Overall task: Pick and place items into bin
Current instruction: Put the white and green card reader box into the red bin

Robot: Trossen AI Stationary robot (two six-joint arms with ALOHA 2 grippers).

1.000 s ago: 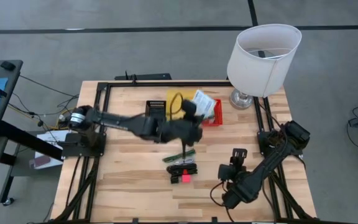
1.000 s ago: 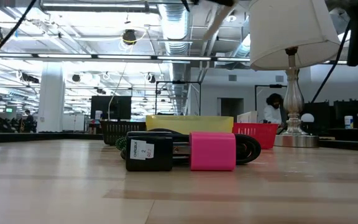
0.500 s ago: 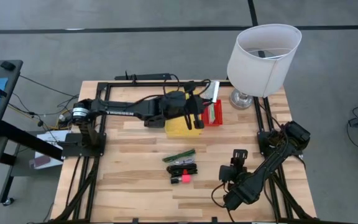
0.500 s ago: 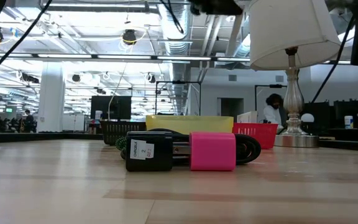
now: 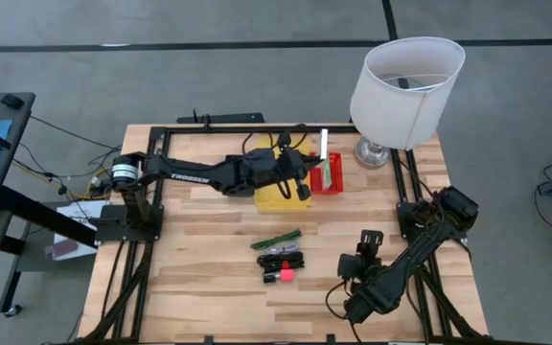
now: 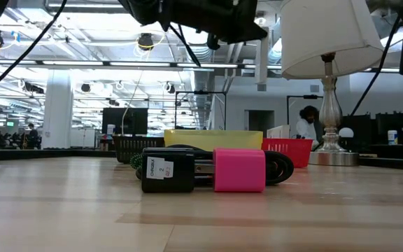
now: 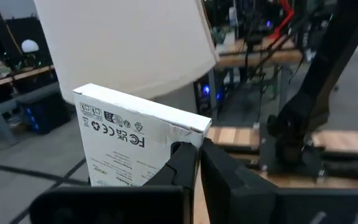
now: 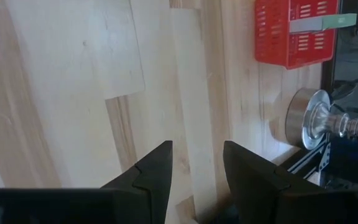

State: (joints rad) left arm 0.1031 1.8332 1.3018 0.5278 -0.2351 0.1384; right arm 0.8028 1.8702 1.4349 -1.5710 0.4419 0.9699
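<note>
My left gripper (image 5: pixel 305 171) is over the far part of the table, shut on a flat white labelled packet (image 7: pixel 126 134). The packet (image 5: pixel 324 144) stands on edge above the red basket (image 5: pixel 329 182), next to the yellow tray (image 5: pixel 271 199). On the table nearer to me lie a thin green stick (image 5: pixel 276 240), a black clip with cord (image 5: pixel 281 260) and a small pink-red block (image 5: pixel 284 276); the block (image 6: pixel 238 170) and clip (image 6: pixel 168 170) fill the low view. My right gripper (image 5: pixel 364 240) waits open at the near right. My left gripper pinches the white packet between its two fingers (image 7: pixel 185 158) at one corner (image 7: pixel 182 132). The packet is lifted clear of everything and stands on edge, its printed face toward the wrist camera. In the right wrist view it does not show.
A lamp with a wide white shade (image 5: pixel 405 77) stands at the far right corner, its metal base (image 5: pixel 377 151) just right of the red basket. A black frame (image 5: pixel 161 172) runs round the table. Bare wood lies at the near left (image 5: pixel 190 278).
My left gripper has swung from above the table's middle toward the far edge and the right, carrying the white packet to above the red basket. It has then come lower, and the packet has turned edge-on to the high view. My right arm has kept still.
</note>
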